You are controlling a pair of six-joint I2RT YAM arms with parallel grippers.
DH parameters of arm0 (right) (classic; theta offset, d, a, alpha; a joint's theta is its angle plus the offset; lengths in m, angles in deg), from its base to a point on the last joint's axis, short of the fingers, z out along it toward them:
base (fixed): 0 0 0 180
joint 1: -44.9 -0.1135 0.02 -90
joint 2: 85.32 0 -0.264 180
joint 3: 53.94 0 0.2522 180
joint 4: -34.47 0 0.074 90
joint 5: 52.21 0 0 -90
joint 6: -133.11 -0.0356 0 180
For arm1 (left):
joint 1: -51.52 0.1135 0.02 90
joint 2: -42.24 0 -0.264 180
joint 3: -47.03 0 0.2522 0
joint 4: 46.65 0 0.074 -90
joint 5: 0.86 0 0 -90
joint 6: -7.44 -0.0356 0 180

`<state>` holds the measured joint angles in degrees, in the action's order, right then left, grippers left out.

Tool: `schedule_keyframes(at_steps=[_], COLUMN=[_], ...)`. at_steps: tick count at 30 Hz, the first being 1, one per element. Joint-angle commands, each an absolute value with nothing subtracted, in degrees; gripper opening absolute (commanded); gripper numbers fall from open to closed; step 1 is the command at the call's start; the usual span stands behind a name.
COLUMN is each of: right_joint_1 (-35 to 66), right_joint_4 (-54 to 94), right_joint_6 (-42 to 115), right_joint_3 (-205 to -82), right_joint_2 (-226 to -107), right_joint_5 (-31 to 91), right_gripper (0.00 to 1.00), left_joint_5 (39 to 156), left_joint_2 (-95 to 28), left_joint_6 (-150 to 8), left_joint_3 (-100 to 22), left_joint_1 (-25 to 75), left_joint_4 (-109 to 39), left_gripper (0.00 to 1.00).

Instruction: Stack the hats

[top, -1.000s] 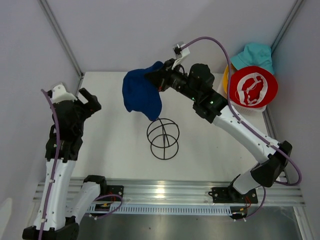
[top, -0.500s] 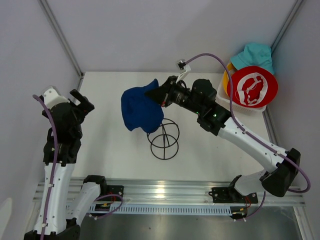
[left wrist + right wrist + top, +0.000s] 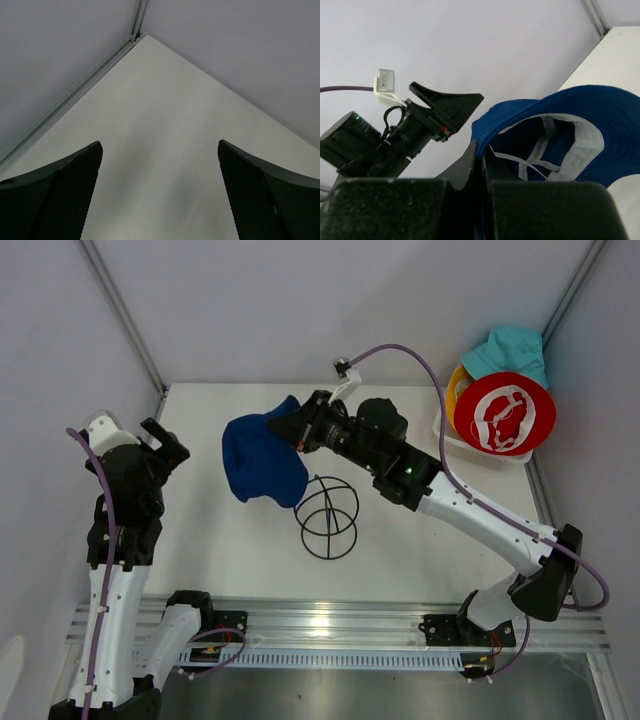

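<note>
My right gripper [image 3: 290, 427] is shut on the brim of the navy hat [image 3: 258, 460] and holds it in the air just up and left of the black wire frame [image 3: 326, 517]. In the right wrist view the brim [image 3: 560, 107] is pinched between my fingers [image 3: 470, 162], with the white-taped inside facing the camera. A red hat [image 3: 505, 412] lies on top of the basket at the back right, with a teal hat [image 3: 508, 348] behind it and a yellow hat's edge [image 3: 452, 393] at its left. My left gripper [image 3: 160, 440] is open and empty at the table's left side. Lavender and orange hats are out of view.
A white lattice basket [image 3: 446, 430] stands at the back right under the hats. White walls with metal rails [image 3: 120, 310] close in the table [image 3: 220, 540]. The left wrist view shows only bare table [image 3: 165, 130] and its far corner.
My right gripper has carried the navy hat to the left and slightly toward the near edge, from above the frame to beside it. The left arm drew back a little, then held still.
</note>
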<state>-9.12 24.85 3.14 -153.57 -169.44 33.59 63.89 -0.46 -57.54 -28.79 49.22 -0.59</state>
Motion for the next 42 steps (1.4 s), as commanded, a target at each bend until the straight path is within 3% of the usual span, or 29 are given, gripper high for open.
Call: schedule_keyframes(at_steps=[1, 10, 20, 30, 34, 42], right_joint_1=[-10.5, -13.5, -15.1, -12.8, -6.4, 8.3], right_joint_4=[21.8, 11.9, 4.3, 17.4, 22.9, 32.7], right_joint_6=[1.3, 1.8, 0.4, -2.6, -9.5, -18.1], right_joint_3=[-159.5, -158.1, -143.3, -122.1, -114.2, -105.6], right_joint_2=[-171.9, -167.3, -156.4, -139.6, -135.5, -136.6], right_joint_5=[37.8, 44.6, 50.5, 59.2, 55.7, 37.5], right_gripper=[0.0, 0.0, 0.0, 0.0, 0.0, 0.0], left_joint_5=[63.8, 63.5, 65.8, 69.5, 71.4, 72.2], left_joint_2=[0.2, 1.1, 0.6, -1.0, -1.3, -2.0], left_joint_6=[-57.8, -58.2, -58.0, -57.8, -57.8, -58.2], left_joint_3=[-29.7, -29.7, -29.6, -28.7, -28.2, -27.8], left_joint_1=[49.9, 49.9, 49.9, 49.9, 49.9, 49.9], left_joint_4=[-2.1, -2.2, -2.4, -3.5, -4.2, -4.9], left_gripper=[0.99, 1.0, 0.99, 1.0, 0.99, 1.0])
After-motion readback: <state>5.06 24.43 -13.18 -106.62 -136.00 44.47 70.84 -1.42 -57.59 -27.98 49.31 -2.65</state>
